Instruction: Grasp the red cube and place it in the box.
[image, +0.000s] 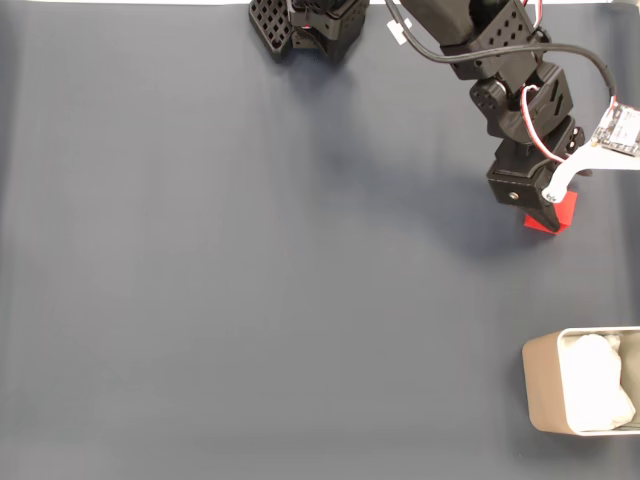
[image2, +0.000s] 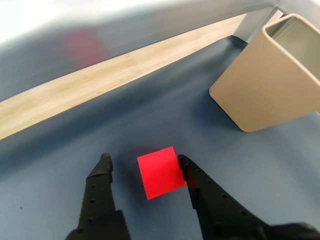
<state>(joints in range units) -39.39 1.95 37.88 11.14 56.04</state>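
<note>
the red cube (image2: 160, 172) lies flat on the dark blue mat (image2: 150, 120) between the spread fingers of the gripper (image2: 144, 162), touching or nearly touching the finger at right in the wrist view, with a clear gap to the left one. closing from this off-centre pose could twist the cube or squeeze it out. farther off, well apart from the cube, sits the box (image2: 260, 85); in the fixed view the box (image: 540, 385) holds lumpy white padding (image: 598, 395), which might leave the cube perched.
</note>
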